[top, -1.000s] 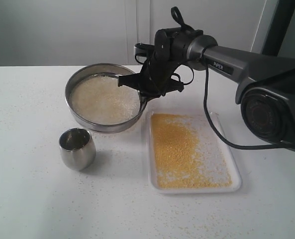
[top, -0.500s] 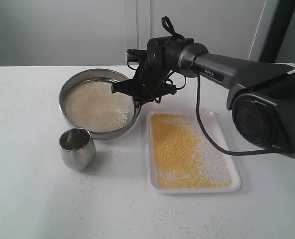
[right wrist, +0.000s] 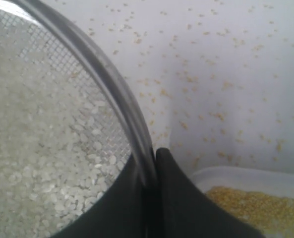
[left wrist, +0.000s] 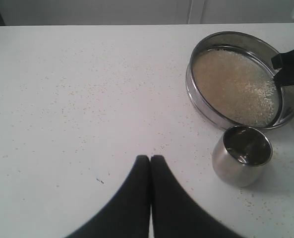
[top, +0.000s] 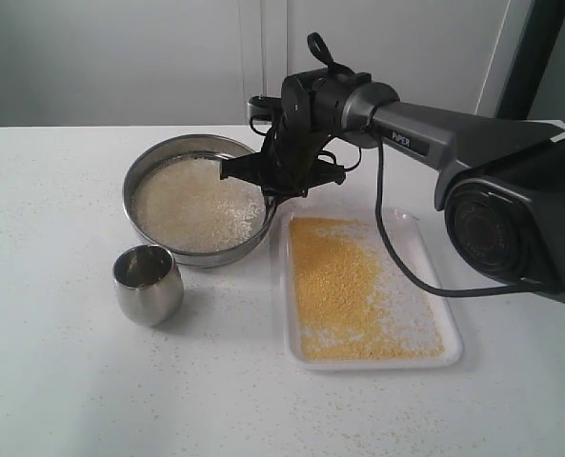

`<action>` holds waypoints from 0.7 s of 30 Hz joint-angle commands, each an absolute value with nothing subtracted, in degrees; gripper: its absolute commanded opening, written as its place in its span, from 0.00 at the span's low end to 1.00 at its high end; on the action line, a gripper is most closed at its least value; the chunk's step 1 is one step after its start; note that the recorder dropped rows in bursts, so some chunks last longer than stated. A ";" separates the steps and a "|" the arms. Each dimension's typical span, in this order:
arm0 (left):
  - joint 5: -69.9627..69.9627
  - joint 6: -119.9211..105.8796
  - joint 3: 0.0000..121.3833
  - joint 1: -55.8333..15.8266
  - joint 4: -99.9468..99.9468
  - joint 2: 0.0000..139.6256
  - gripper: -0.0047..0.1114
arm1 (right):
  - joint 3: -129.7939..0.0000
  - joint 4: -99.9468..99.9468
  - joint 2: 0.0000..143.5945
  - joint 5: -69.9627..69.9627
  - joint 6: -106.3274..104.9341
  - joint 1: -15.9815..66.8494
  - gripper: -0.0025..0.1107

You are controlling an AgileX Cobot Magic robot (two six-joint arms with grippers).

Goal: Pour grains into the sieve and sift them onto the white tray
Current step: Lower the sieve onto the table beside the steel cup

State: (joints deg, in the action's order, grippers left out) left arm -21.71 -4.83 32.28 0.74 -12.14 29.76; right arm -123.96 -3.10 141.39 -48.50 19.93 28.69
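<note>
Partly, the right end effector (top: 266, 190) hides the rim of the sieve (top: 196, 257) where its fingers clamp it; whether the sieve touches the desk (top: 72, 381) is unclear. Pale grains (top: 196, 200) lie inside it, and golden ones cover the white tray (top: 425, 249) just beside it. The left end effector (left wrist: 150, 161) is closed and empty. The right arm (top: 454, 143) reads "PIPER".

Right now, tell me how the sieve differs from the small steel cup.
The sieve is wide and shallow with a mesh bottom; the cup is small, deep and rounded. The sieve holds pale grains; the cup looks empty. The right gripper clamps the sieve's rim; the cup stands free on the table. Both are round, shiny steel.
</note>
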 commanded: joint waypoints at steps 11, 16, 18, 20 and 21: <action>-21.84 -4.92 31.99 0.84 -12.35 29.29 0.04 | -124.58 -3.88 141.76 -49.19 22.75 28.50 0.02; -21.84 -4.92 31.99 0.84 -12.35 29.29 0.04 | -124.58 -3.88 141.76 -49.19 23.28 28.50 0.14; -21.84 -4.92 31.99 0.84 -12.35 29.29 0.04 | -124.58 -3.88 141.76 -49.08 23.28 28.50 0.19; -21.84 -4.92 31.99 0.84 -12.35 29.29 0.04 | -124.58 -3.88 141.76 -48.94 23.28 28.50 0.23; -21.84 -4.92 31.99 0.84 -12.35 29.29 0.04 | -124.58 -3.88 141.76 -48.94 23.28 28.50 0.24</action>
